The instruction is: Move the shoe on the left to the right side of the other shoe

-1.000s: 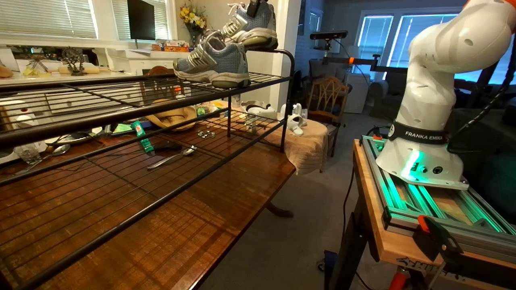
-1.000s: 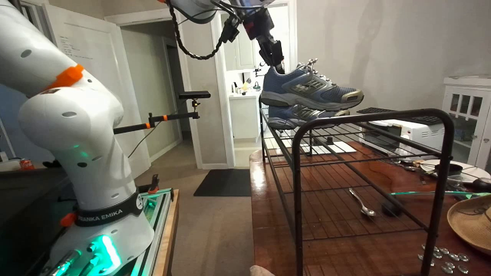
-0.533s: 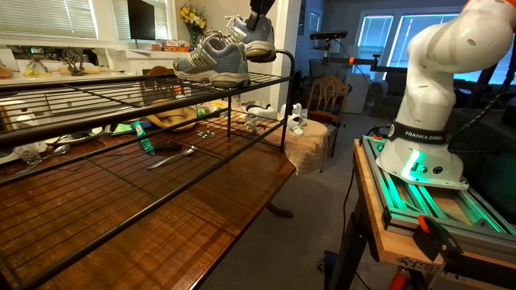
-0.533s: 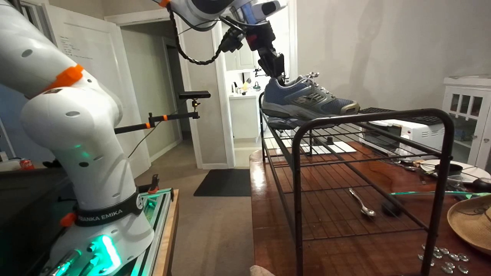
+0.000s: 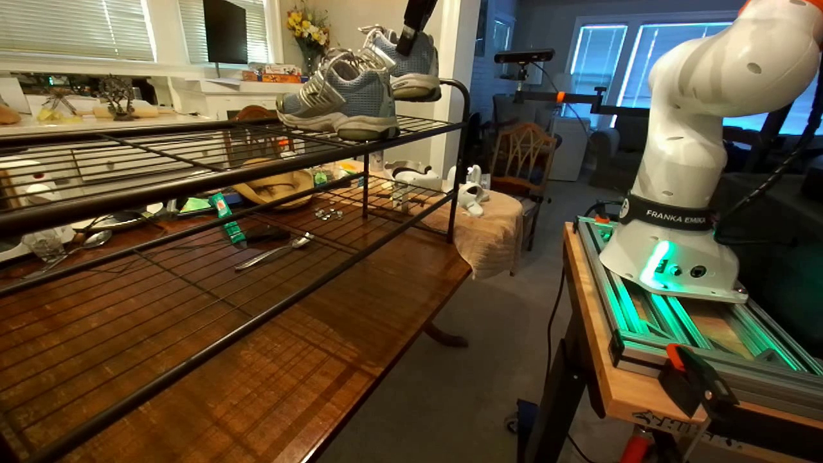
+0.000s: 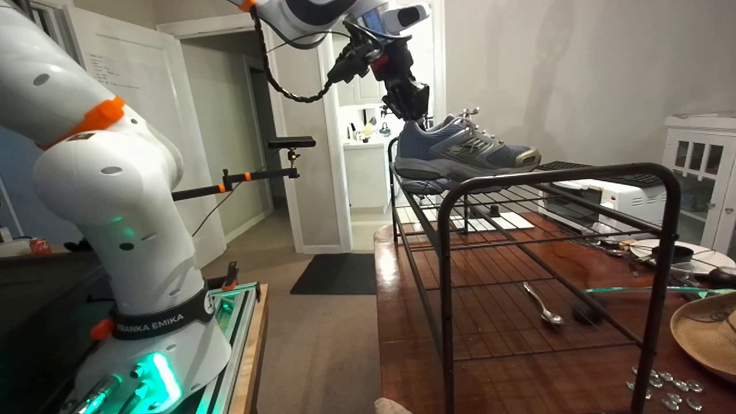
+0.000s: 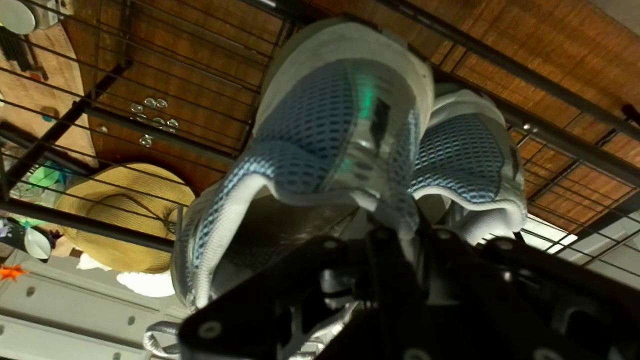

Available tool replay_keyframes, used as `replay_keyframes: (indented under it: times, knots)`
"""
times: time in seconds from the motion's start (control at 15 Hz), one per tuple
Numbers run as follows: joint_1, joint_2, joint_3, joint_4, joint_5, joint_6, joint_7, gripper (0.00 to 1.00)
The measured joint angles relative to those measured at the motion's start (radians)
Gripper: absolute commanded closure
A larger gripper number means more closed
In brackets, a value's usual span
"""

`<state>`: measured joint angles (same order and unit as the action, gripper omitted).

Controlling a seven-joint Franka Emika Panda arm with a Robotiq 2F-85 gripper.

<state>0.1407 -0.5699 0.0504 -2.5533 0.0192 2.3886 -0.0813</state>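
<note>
While one shoe (image 6: 460,146) is pinched by the closed gripper (image 7: 410,237), placement seems underway; seating on the rack (image 6: 566,173) is needed before release.

The arm (image 6: 109,178) arches over, its hand (image 6: 423,122) clamped and pointing downward.
</note>
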Motion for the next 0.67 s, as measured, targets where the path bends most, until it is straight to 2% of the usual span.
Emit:
replay_keyframes:
  times: [0.67]
  knots:
    - [-0.016,-0.004,-0.005,-0.003,-0.031,0.000,-0.042,0.98]
